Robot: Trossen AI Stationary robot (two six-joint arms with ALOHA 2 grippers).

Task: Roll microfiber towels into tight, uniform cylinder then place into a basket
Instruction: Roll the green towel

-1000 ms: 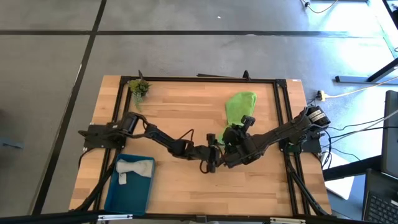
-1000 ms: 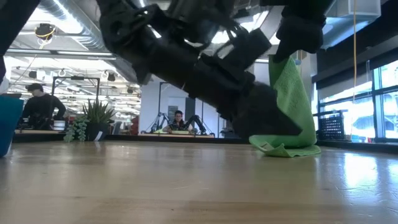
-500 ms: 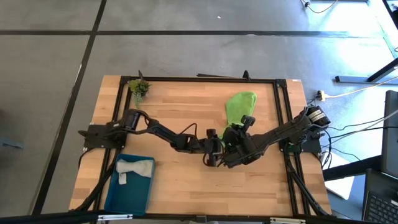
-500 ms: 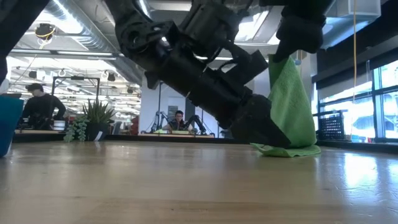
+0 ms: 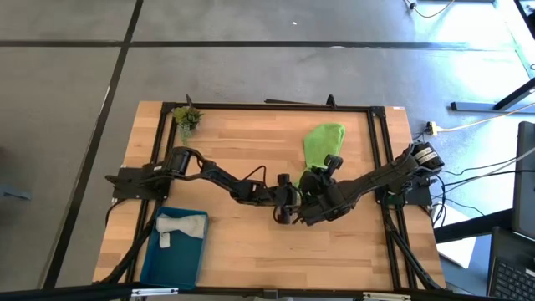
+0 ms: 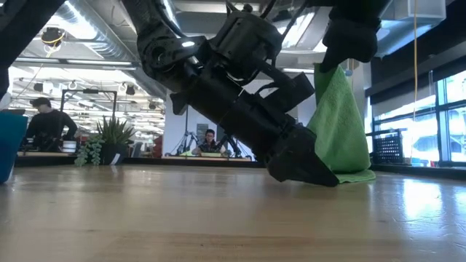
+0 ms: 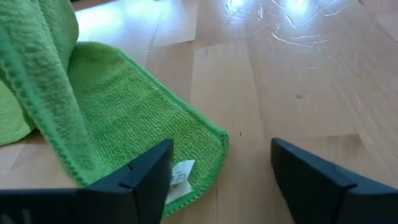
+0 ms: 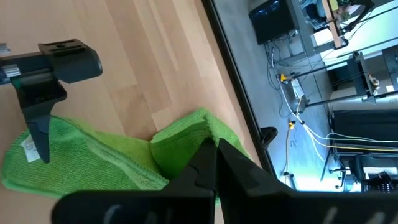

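From above, both arms reach in to the middle of the table (image 5: 242,251). The left pincer (image 5: 287,213) sits at the near corner of the green towel (image 5: 322,142), and the right pincer (image 5: 309,180) is just beside it, clenched on that towel. The towel runs from there toward the far right side. The grey towel (image 5: 180,227) is bunched in the basket (image 5: 159,267) at the near left.

Low down, the left arm slants down steeply, its pincer tip right at the table by the towel's bottom edge. The green towel (image 6: 338,124) hangs from above like a tent, its lower end folded flat on the wood.

Left wrist cam: fingers (image 7: 146,174) spread apart, straddling the towel corner with the white tag (image 7: 178,174), nothing gripped.

Right wrist cam: fingers (image 8: 214,163) pinched tight on a raised fold of the green towel, the rest hanging down to the table.
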